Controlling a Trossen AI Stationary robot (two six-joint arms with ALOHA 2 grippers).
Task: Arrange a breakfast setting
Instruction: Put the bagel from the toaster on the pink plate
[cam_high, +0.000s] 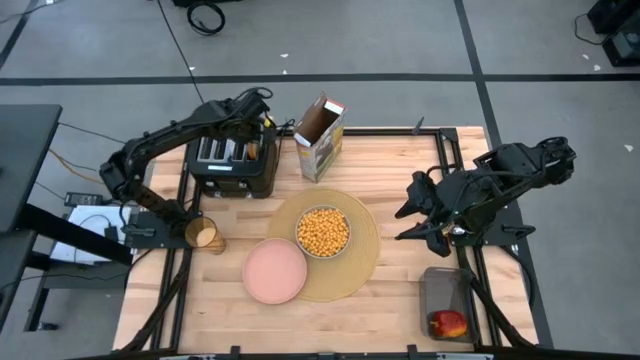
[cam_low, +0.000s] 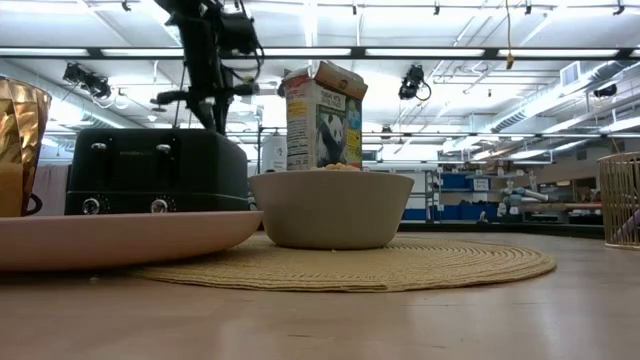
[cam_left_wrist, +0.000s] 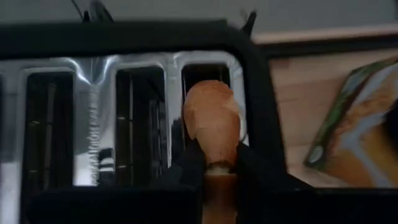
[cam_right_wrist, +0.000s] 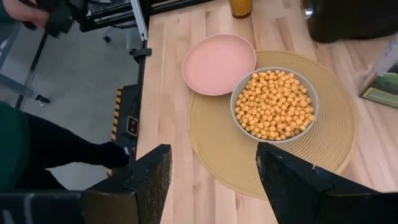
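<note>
My left gripper (cam_left_wrist: 214, 171) is shut on the round bread piece (cam_left_wrist: 211, 118) over the black toaster (cam_high: 232, 160), just above its top in the low view (cam_low: 210, 100). The pale grey bowl (cam_high: 323, 232), full of cereal balls, sits on the tan placemat (cam_high: 360, 275). The pink plate (cam_high: 275, 270) lies on the placemat's left edge. The amber cup (cam_high: 205, 236) stands left of the plate. The red apple (cam_high: 448, 322) lies in a clear tub at the near right. My right gripper (cam_right_wrist: 211, 180) hangs open and empty above the table's right side (cam_high: 415, 215). The spoon is out of view. My left gripper pinches the bread piece by its near end (cam_left_wrist: 214, 158) between its two fingers, which point down from above. The bread's far end stands at the toaster's slot (cam_left_wrist: 205, 74) nearest the cereal box. How deep it reaches into the slot I cannot tell.
An open cereal box (cam_high: 320, 138) stands right of the toaster, behind the placemat. A wire basket (cam_low: 622, 200) shows at the right in the low view. Bare wood lies between the placemat and the apple's tub (cam_high: 445, 295).
</note>
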